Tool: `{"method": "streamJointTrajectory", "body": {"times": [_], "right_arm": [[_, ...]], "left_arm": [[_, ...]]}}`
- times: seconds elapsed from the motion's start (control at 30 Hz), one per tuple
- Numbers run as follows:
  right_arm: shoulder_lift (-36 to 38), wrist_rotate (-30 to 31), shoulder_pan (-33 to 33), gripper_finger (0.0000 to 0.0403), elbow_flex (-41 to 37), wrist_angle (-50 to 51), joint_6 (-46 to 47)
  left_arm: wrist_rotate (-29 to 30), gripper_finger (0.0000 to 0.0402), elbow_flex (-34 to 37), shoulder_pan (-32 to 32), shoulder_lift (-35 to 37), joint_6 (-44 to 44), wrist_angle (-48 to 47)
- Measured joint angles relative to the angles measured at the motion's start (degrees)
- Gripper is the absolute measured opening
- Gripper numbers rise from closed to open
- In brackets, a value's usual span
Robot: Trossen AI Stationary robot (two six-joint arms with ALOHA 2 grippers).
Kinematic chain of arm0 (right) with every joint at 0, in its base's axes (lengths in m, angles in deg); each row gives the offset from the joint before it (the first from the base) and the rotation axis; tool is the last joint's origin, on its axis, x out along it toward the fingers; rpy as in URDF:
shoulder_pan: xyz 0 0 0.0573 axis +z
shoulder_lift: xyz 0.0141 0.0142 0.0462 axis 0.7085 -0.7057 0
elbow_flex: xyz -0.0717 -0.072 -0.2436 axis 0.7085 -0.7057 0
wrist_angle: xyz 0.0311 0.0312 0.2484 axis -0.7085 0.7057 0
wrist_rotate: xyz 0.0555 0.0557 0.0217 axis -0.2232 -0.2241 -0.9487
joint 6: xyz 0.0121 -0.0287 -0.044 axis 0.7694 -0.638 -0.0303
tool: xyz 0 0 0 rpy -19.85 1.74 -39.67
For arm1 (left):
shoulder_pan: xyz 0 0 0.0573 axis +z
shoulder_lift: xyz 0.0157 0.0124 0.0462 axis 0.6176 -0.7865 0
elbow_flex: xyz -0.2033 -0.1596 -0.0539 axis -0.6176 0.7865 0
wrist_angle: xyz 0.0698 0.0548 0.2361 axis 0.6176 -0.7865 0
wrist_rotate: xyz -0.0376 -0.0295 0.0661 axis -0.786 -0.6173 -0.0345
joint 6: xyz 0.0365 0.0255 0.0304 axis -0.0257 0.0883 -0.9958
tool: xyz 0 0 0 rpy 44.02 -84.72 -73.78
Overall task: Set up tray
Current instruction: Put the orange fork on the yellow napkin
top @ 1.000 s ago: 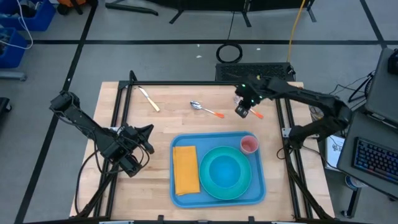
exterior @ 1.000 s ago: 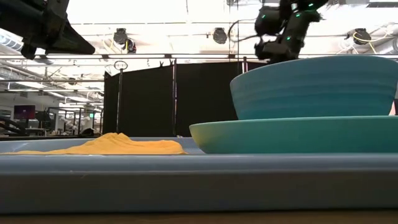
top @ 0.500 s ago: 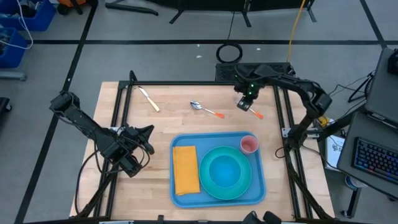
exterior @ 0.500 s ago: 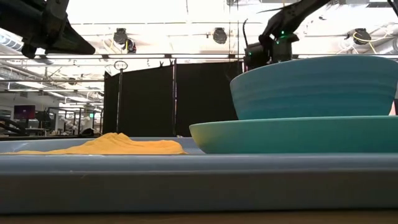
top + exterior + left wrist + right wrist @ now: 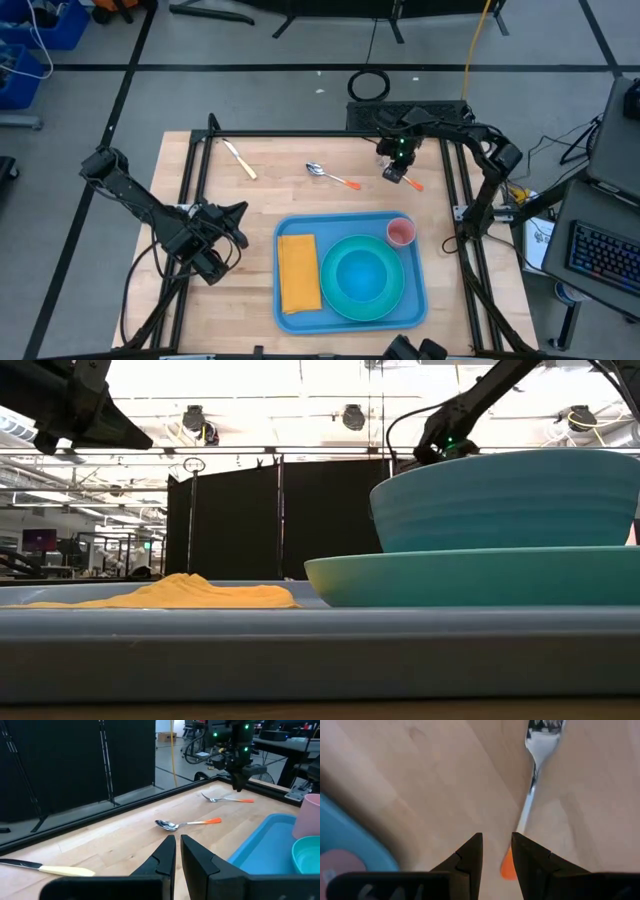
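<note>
Blue tray (image 5: 290,322) at table front: napkin, plate, bowl, cup aboard. Right gripper (image 5: 496,855), fingers narrowly parted (nothing held), over orange-handled fork (image 5: 529,802). Advice: straddle handle squarely before closing. Left gripper (image 5: 177,851) near-closed, idle.

The right gripper (image 5: 394,171) drops lower over the table and now hovers right above the orange-handled fork (image 5: 530,805), fingers slightly parted.
</note>
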Motion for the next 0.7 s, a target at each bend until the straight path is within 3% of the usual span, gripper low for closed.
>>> {"method": "streamJointTrajectory", "body": {"times": [0.2, 0.47, 0.7], "right_arm": [[-0.22, -0.13, 0.02, 0.0104, -1.78, -4.18, -0.68], [-0.22, 0.21, -0.22, 0.0153, -4.01, -7.91, -0.83], [-0.22, 0.44, -0.83, 0.0157, -5.64, -10.67, -0.60]], "left_arm": [[-0.31, 0.0031, 0.00, 0.00, 0.00, 0.00, 0.00], [-0.32, 0.0031, 0.00, 0.00, 0.00, 0.00, 0.00], [-0.34, 0.0031, 0.00, -0.01, 0.00, 0.00, 0.15]]}}
